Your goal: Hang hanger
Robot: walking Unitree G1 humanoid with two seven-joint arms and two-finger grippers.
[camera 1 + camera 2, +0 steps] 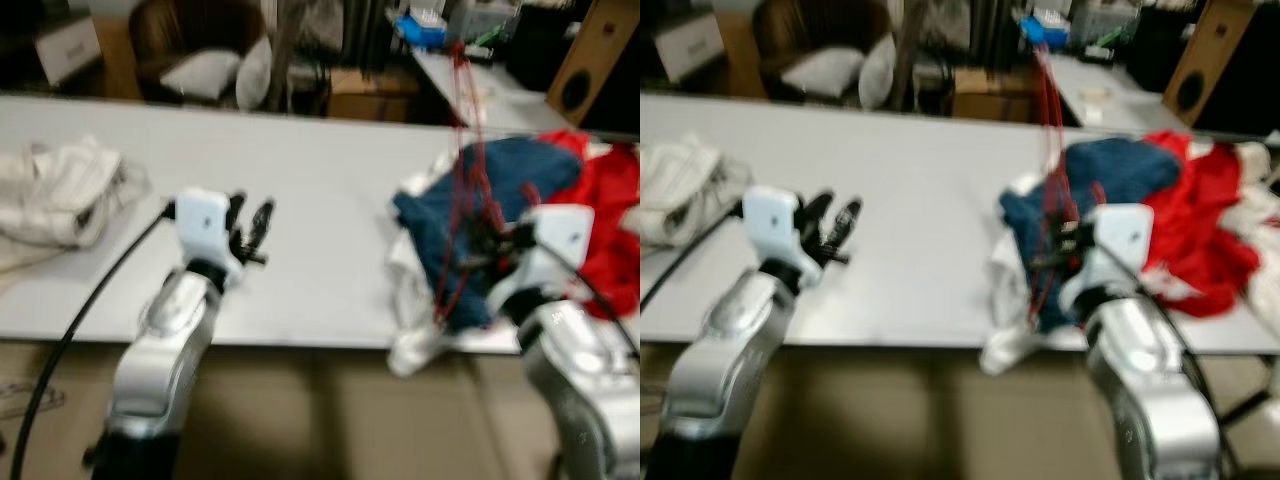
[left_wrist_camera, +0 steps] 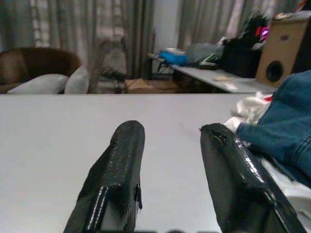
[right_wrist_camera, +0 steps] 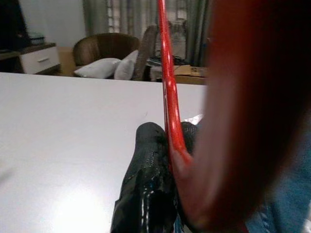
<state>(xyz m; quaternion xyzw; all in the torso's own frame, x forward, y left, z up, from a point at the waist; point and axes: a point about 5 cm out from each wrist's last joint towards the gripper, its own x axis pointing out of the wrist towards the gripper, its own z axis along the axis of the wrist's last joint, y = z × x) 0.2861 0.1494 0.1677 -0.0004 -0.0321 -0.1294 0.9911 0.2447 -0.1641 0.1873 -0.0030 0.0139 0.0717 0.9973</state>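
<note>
A thin red wire hanger (image 1: 468, 160) stands upright over the clothes pile at the right of the white table (image 1: 300, 180). My right gripper (image 1: 487, 245) is shut on the hanger's neck; in the right wrist view the red hanger (image 3: 167, 87) runs up between the black fingers (image 3: 146, 179). My left gripper (image 1: 250, 230) hovers over the table's near left part, open, with nothing between its fingers (image 2: 121, 165). One end of the hanger reaches up past the table's far edge.
A pile of blue denim (image 1: 500, 190), red cloth (image 1: 610, 220) and white cloth (image 1: 410, 330) lies at the table's right. A white bundle (image 1: 60, 190) sits at the left. Beyond the table are a brown armchair (image 1: 190, 40), a side table and a speaker (image 1: 590, 60).
</note>
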